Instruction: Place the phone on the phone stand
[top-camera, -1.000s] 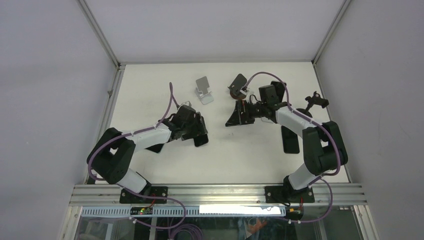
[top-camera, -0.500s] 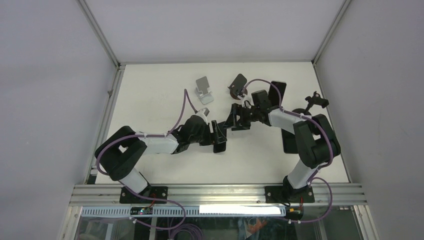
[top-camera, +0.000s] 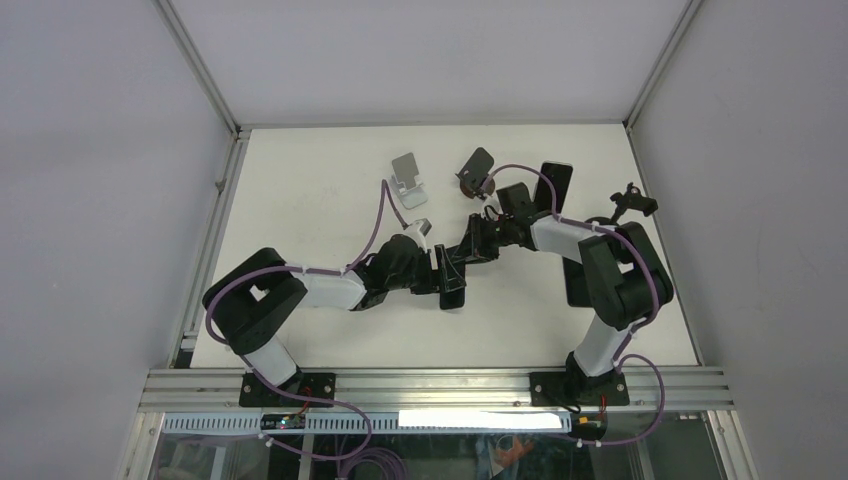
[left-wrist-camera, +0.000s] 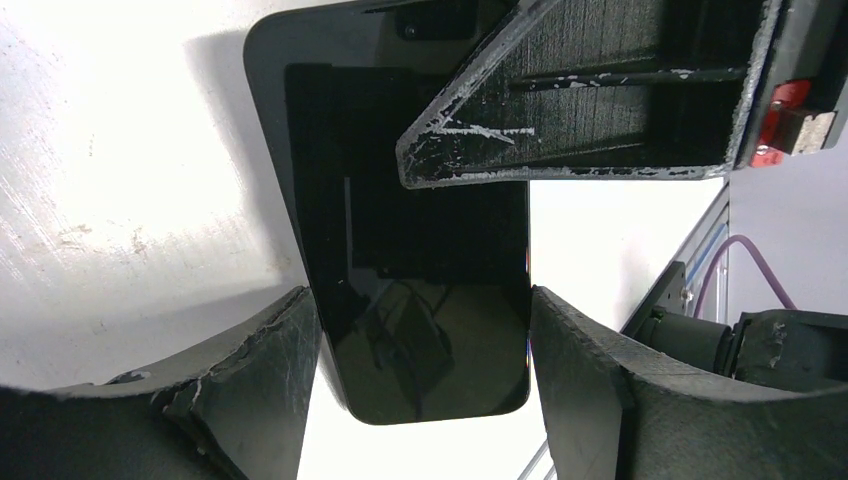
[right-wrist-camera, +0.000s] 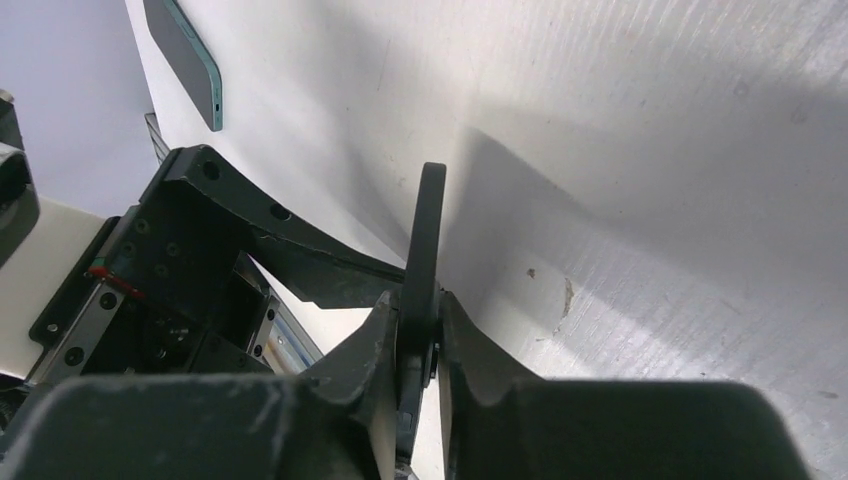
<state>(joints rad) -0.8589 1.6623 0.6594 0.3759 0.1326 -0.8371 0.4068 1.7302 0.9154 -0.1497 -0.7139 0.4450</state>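
The phone (left-wrist-camera: 400, 300) is held above the table (top-camera: 300, 180) near its middle, where the two grippers meet, and it is well apart from the silver stand (top-camera: 407, 180) at the far side.

The left wrist view shows the phone's glossy black face. The left gripper (left-wrist-camera: 420, 320) has a finger against each long edge with no gap showing, so it is closed to the phone's width. A scuffed right finger (left-wrist-camera: 600, 110) crosses the phone's upper end.

The right wrist view shows the phone edge-on as a thin dark blade. The right gripper (right-wrist-camera: 418, 305) pinches it across both faces, its fingers almost together. The same view shows a second phone (right-wrist-camera: 185, 65) with a teal edge lying flat on the table.

From above, the phone's near end sticks out past the black fingers. Only that view shows how far the stand is.

A dark stand on a brown base (top-camera: 476, 168) is just right of the silver one. Beyond it a dark phone (top-camera: 556, 184) lies by the right arm. Another black slab (top-camera: 578, 280) is partly under the right arm, and a small black clamp (top-camera: 632, 203) sits near the right edge.
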